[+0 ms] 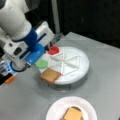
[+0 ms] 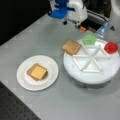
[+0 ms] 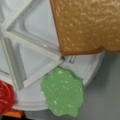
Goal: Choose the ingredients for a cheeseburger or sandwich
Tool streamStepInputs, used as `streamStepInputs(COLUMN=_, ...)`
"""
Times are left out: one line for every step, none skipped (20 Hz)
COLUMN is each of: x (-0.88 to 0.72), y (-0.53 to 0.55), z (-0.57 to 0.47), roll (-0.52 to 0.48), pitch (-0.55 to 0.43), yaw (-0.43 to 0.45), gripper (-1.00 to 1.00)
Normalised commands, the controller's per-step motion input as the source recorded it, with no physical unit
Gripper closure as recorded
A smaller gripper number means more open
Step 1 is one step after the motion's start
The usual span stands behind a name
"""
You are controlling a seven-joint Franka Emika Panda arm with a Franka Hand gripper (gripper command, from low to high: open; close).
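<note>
While the arm hangs over the tray's rim: the gripper sits at the frame's left in a front view, just above the green leaf piece.
Jaws: they stand wide apart, though the wrist view shows no fingers.
Tray: the white divided tray holds the toast square, the green leaf piece and the red disc, each at its edge.
Stack: on the white plate, lower left in a front view, the cheese square lies on a tan slice with brown showing at the edge.
Overhang: in the wrist view the toast square and the leaf both reach past the rim onto the worktop side.
Risk: likely a nudge from the descending gripper tips either piece off the tray.
Risk: a flat, thin leaf probably slips from a shallow grip.
</note>
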Motion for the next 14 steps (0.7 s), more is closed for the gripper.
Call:
streamStepInputs(x=0.20, y=-0.37, z=-0.05, roll=0.366, pitch=0.009, yaw=0.087, gripper=-1.00)
streamStepInputs(x=0.22, y=-0.34, z=-0.03, roll=0.352, pitch=0.014, yaw=0.089, gripper=-1.00)
streamStepInputs(x=0.24, y=-0.32, z=-0.02, roll=0.368, pitch=0.019, yaw=0.098, gripper=-1.00)
streamStepInputs(x=0.27, y=-0.30, z=-0.01, roll=0.474, pitch=0.042, yaw=0.132, gripper=-1.00)
streamStepInputs(x=0.31, y=-0.28, z=-0.03, roll=0.532, pitch=0.041, yaw=0.153, gripper=-1.00)
streamStepInputs(x=0.33, y=-0.25, z=-0.04, roll=0.521, pitch=0.048, yaw=0.163, gripper=-1.00)
streamStepInputs(x=0.37, y=-0.24, z=-0.06, roll=0.530, pitch=0.010, yaw=0.155, gripper=-1.00)
streamStepInputs(x=0.40, y=-0.24, z=-0.08, roll=0.480, pitch=0.004, yaw=0.155, gripper=-1.00)
streamStepInputs(x=0.42, y=-0.23, z=-0.07, roll=0.436, pitch=0.013, yaw=0.157, gripper=-1.00)
streamStepInputs(x=0.43, y=-0.25, z=-0.09, roll=0.450, pitch=-0.013, yaw=0.172, gripper=-1.00)
streamStepInputs(x=0.44, y=-0.26, z=-0.12, roll=0.482, pitch=-0.029, yaw=0.172, gripper=-1.00)
streamStepInputs(x=0.42, y=-0.27, z=-0.10, roll=0.464, pitch=-0.028, yaw=0.173, gripper=-1.00)
streamStepInputs(x=0.40, y=-0.27, z=-0.13, roll=0.518, pitch=-0.027, yaw=0.185, gripper=-1.00)
streamStepInputs(x=0.36, y=-0.26, z=-0.15, roll=0.533, pitch=-0.048, yaw=0.201, gripper=-1.00)
